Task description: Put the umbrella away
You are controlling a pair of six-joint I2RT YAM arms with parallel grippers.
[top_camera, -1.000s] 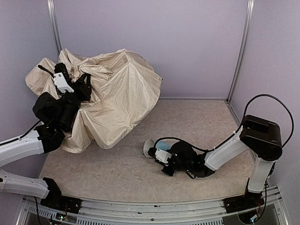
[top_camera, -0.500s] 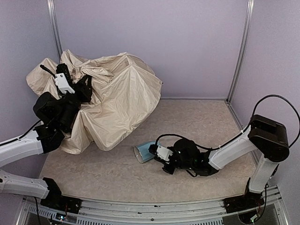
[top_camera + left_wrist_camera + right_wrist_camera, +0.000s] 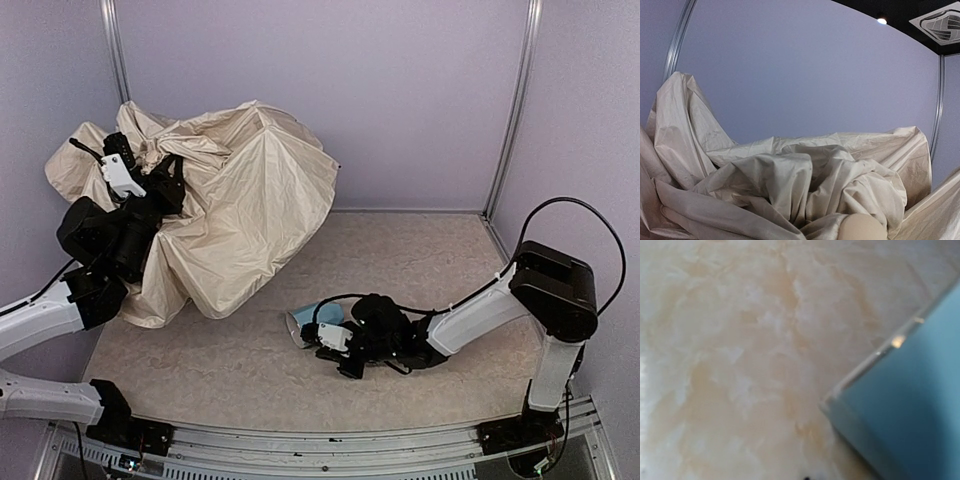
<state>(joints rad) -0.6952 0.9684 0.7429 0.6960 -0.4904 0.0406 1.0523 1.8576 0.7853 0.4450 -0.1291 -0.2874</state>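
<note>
The umbrella (image 3: 250, 200) is a big crumpled heap of cream-beige fabric at the back left, held up off the table. My left gripper (image 3: 145, 168) is buried in its folds and shut on it, and a thin black rod (image 3: 85, 150) sticks out to the left. The lower half of the left wrist view is filled with fabric (image 3: 805, 185), with a rounded beige handle (image 3: 862, 229) at the bottom edge; my own fingers are hidden. My right gripper (image 3: 322, 340) lies low on the table, shut and holding nothing.
A light-blue mug (image 3: 303, 320) lies on its side against the right gripper's tip, and its rim (image 3: 875, 360) crosses the right wrist view. Pale lavender walls close in the back and both sides. The marbled table (image 3: 420, 260) shows bare between heap and right arm.
The left arm has lifted the umbrella a little up and to the left. The right gripper has slid left along the table, and the mug still lies on its side.
</note>
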